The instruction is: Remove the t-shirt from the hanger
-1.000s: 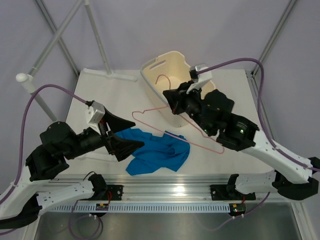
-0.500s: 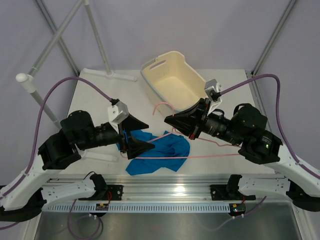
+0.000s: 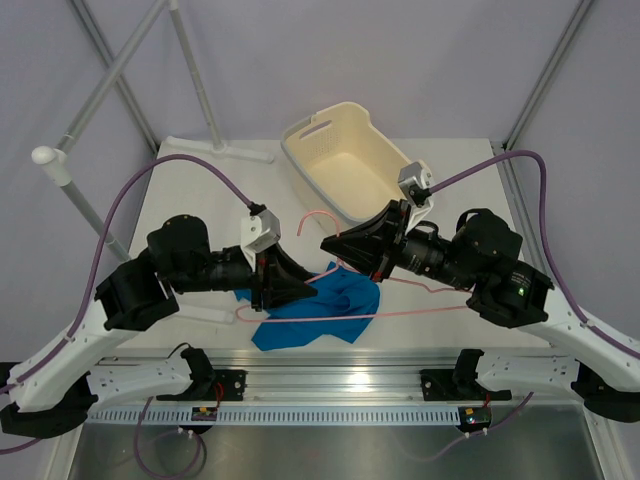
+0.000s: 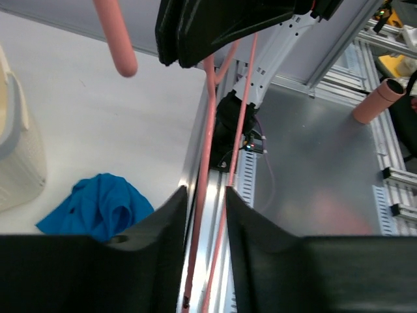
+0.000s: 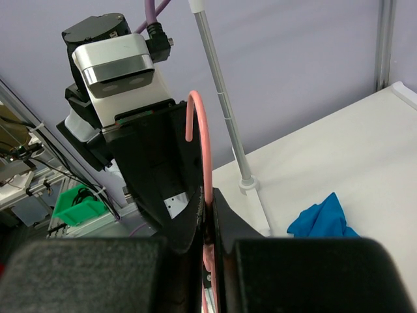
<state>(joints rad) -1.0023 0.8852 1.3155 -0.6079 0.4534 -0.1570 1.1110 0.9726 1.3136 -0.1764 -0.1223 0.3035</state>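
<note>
The bright blue t-shirt [image 3: 330,310] lies crumpled on the table near the front edge, free of the hanger; it also shows in the wrist views [image 4: 98,205] [image 5: 326,218]. The pale pink wire hanger [image 3: 400,312] hangs in the air above it, hook [image 3: 318,212] pointing away from me. My right gripper [image 3: 330,245] [image 5: 210,195] is shut on the hanger's neck [image 5: 206,156] just below the hook. My left gripper [image 3: 305,290] [image 4: 205,192] is closing on the hanger, its upper shoulder wire between the jaws near its left end.
A cream basket [image 3: 350,165] [image 4: 13,150] stands at the back of the table, just beyond the right gripper. Grey rack poles [image 3: 70,175] [image 5: 221,98] rise at the back left, with a white foot [image 3: 215,150] on the table. Both arms meet over the table's middle.
The left gripper moved right to the hanger and is closing on its shoulder wire. The right arm swung the hanger toward the front, away from the basket. The t-shirt stayed put.
</note>
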